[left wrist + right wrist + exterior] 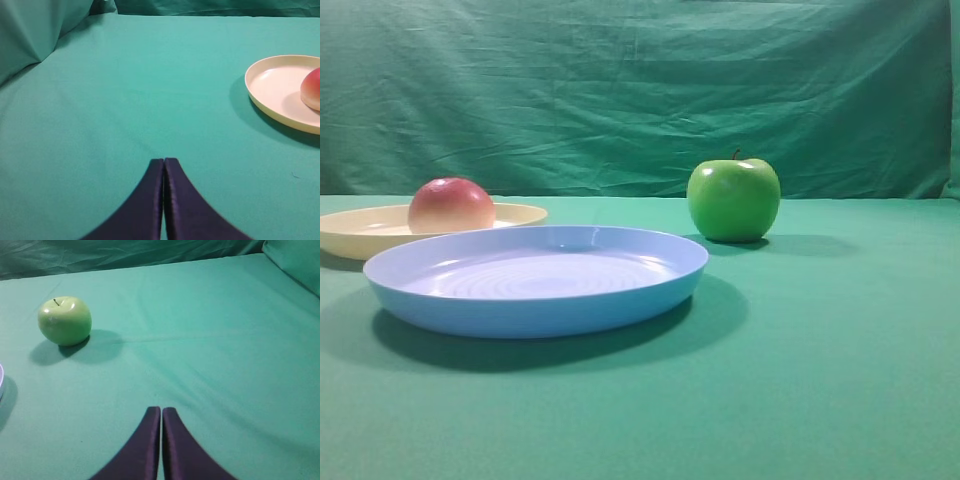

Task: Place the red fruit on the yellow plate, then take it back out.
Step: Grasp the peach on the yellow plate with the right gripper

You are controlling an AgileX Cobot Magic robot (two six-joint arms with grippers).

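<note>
Green cloth, pinkish-red, cream-bottomed red fruit [451,205] on yellow plate [355,232].

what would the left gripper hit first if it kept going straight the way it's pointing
Probably nothing: ahead of the shut left gripper lies only bare green cloth. The yellow plate with the red fruit sits off to its right.

Staged robot test bench, not a home.
Wrinkled green cloth backdrop [620,90] at twelve o'clock; matching green cloth-covered tabletop [820,380] below it.
</note>
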